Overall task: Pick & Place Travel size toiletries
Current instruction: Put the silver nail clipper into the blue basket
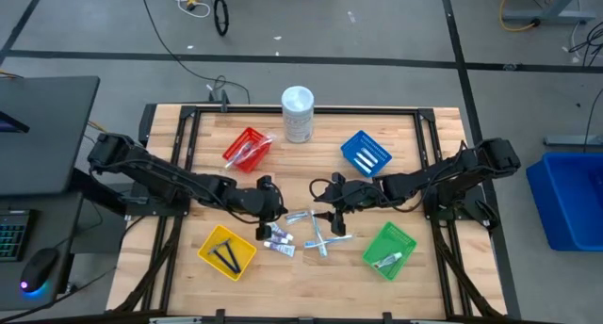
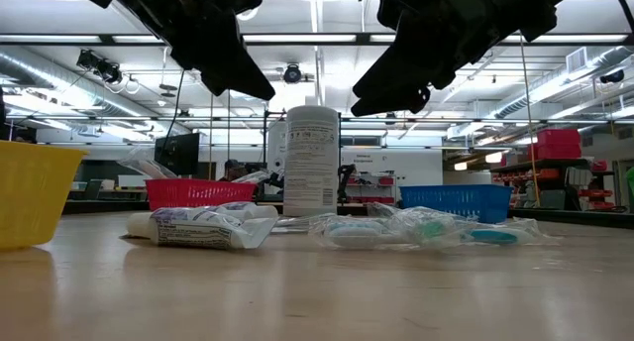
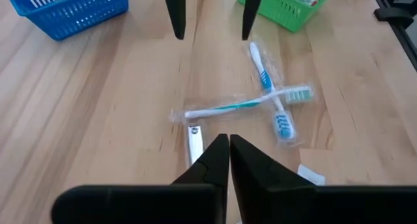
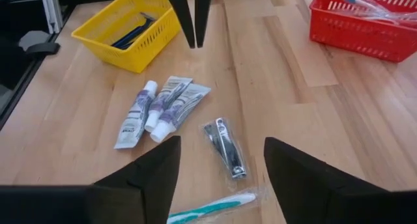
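Loose toiletries lie flat on the wooden table's middle: white tubes (image 4: pixel 156 107), a wrapped nail clipper (image 4: pixel 225 149) and two wrapped toothbrushes (image 3: pixel 264 100) crossed over each other. My left gripper (image 3: pixel 229 149) hangs shut above the table, just short of the clipper (image 3: pixel 194 142). My right gripper (image 4: pixel 221 178) faces it from the other side, open, with the clipper and a toothbrush (image 4: pixel 208 208) below the gap between its fingers. In the high view both grippers (image 1: pixel 273 211) (image 1: pixel 325 203) meet over the pile. The low view shows both clear of the tabletop.
Four baskets ring the pile: yellow (image 1: pixel 226 251) at near left with dark razors, red (image 1: pixel 247 148) at far left, blue (image 1: pixel 366 153) at far right, green (image 1: pixel 388 250) at near right holding an item. A tall white container (image 1: pixel 298 114) stands at the far middle.
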You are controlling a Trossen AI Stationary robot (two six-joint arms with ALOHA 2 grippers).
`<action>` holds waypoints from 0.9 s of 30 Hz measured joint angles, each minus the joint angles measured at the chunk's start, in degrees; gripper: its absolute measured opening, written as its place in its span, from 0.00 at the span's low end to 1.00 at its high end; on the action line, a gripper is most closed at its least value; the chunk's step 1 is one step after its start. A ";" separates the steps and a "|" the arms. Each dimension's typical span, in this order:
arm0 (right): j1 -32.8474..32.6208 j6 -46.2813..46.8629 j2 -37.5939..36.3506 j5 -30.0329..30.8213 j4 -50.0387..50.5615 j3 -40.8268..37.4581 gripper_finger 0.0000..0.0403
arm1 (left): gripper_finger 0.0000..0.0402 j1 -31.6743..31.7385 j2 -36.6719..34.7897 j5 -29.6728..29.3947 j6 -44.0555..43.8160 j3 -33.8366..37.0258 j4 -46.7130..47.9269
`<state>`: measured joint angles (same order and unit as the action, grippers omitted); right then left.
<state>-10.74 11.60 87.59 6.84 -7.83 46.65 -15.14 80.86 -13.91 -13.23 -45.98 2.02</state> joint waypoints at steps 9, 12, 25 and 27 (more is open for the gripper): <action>0.71 -0.50 0.00 0.03 -0.07 0.00 0.65 | 0.04 0.00 -0.02 -1.51 0.14 0.00 0.01; 0.71 -0.94 0.02 -0.03 0.37 0.38 0.65 | 0.04 0.00 -0.02 -1.66 0.15 0.00 0.01; 2.07 -6.36 0.82 -0.54 1.95 4.42 0.62 | 0.03 0.11 -0.43 -1.69 0.63 -0.02 0.28; 2.11 -6.43 1.83 -2.06 1.27 4.42 0.64 | 0.03 0.11 -0.43 -1.68 0.46 -0.02 0.25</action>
<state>-8.62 5.16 89.42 4.78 -6.56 51.07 -15.03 80.42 -15.59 -12.77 -46.00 2.26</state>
